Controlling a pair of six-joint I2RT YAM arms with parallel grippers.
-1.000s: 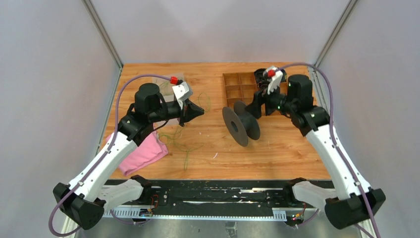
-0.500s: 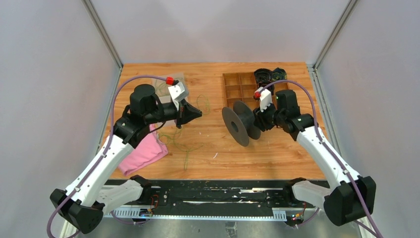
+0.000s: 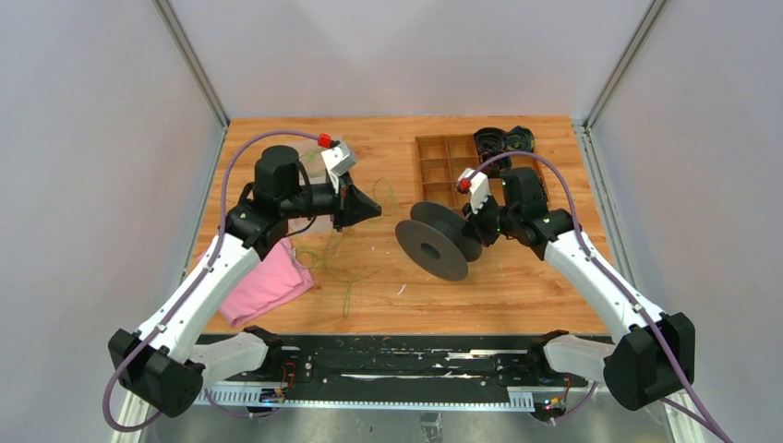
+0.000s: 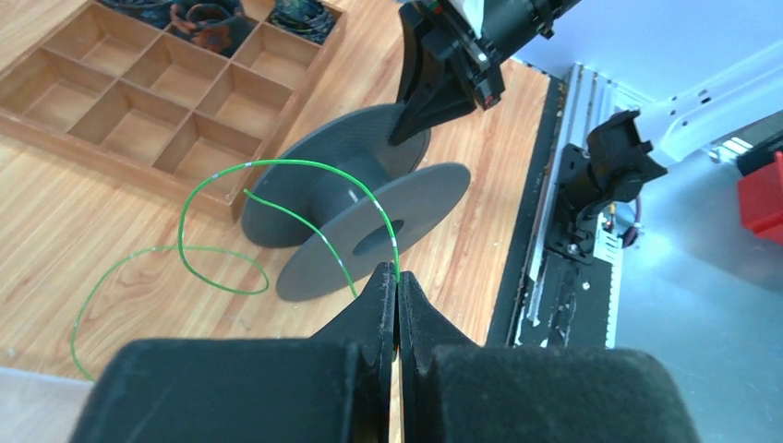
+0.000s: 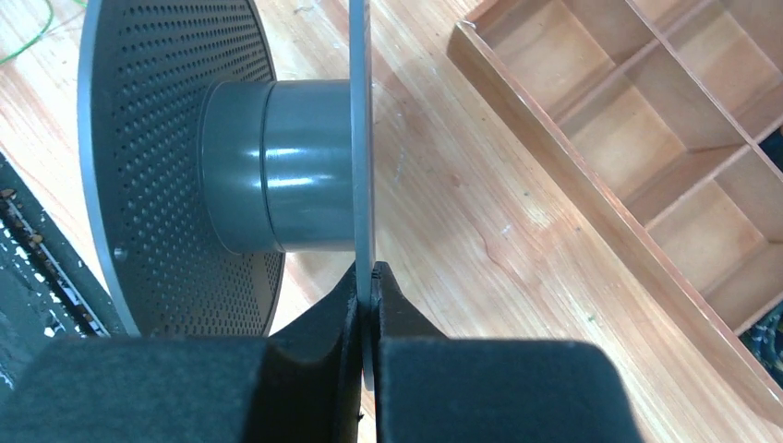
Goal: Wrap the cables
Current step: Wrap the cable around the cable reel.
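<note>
A thin green cable (image 4: 277, 168) loops over the wood, and one end is pinched in my shut left gripper (image 4: 397, 277). The top view shows the rest of the cable (image 3: 349, 277) lying loose on the table, below the left gripper (image 3: 377, 210). The big black spool (image 3: 434, 242) lies on its side at mid-table, to the right of that gripper. My right gripper (image 5: 369, 272) is shut on the edge of one spool flange (image 5: 360, 138), with the hub (image 5: 277, 166) to the left of its fingers. Nothing is wound on the hub.
A wooden compartment tray (image 3: 417, 166) stands behind the spool, with dark coils (image 3: 491, 140) in its back right cells. A pink cloth (image 3: 268, 281) lies at the left front, under the left arm. The table's near edge meets a black rail (image 3: 388, 355).
My right gripper moved down to the spool and shut on its flange. The spool has shifted left and tipped. The left gripper stayed shut on the cable, nearly in place.
</note>
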